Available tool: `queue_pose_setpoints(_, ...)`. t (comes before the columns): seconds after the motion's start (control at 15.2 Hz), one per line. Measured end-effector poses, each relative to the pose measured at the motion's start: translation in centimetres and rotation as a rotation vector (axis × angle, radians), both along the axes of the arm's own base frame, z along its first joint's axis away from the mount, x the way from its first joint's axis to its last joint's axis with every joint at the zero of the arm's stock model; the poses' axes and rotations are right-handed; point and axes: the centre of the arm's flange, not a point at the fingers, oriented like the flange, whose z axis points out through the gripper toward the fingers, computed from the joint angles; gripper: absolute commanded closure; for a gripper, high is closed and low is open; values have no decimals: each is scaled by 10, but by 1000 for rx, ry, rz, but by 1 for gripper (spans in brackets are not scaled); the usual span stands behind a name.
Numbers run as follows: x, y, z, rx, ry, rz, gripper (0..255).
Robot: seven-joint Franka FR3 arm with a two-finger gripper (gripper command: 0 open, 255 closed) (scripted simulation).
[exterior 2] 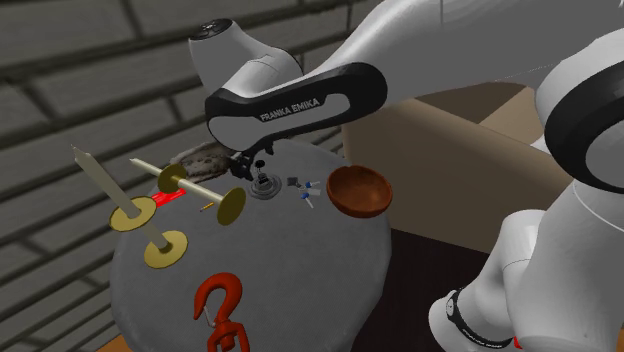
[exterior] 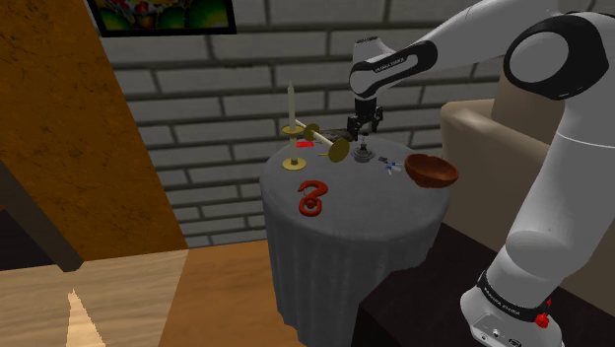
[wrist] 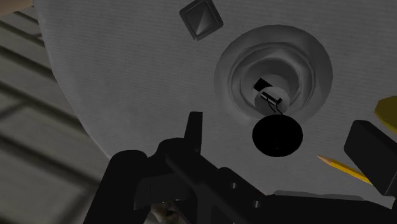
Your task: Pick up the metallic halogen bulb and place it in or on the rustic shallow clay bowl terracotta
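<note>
The halogen bulb (exterior: 363,156) is a small grey reflector lamp standing on the round grey-clothed table (exterior: 345,212), near its far side. It also shows from the other side as the bulb (exterior 2: 265,186). My black gripper (exterior: 363,128) hangs just above it, open and not touching it. In the wrist view the bulb's ringed reflector (wrist: 273,63) lies between and beyond my spread fingers (wrist: 194,130), with my gripper (wrist: 280,127) holding nothing. The reddish-brown shallow bowl (exterior: 431,170) sits at the table edge toward the shoulder view's right, seen again as the bowl (exterior 2: 359,190), a short way from the bulb.
Two gold disc candle holders with cream candles (exterior 2: 190,185) crowd the table beside the bulb, one tipped over (exterior: 320,143). A red hook (exterior: 311,199) lies near the front. A small blue-white item (exterior 2: 305,190) lies between bulb and bowl. A beige armchair (exterior: 493,128) stands behind.
</note>
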Motion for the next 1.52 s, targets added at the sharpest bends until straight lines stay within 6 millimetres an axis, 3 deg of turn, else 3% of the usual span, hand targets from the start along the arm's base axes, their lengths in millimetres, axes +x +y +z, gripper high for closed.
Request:
queue_pose_setpoints(0.46,-1,-2,-8,0,0,0,0)
queue_pose_setpoints(0.53,-1,-2,-8,0,0,0,255)
queue_pose_setpoints(1.19,-1,-3,-7,-1,-3,-1,255)
queue_pose_setpoints(1.52,-2,-2,13,0,-1,0,255)
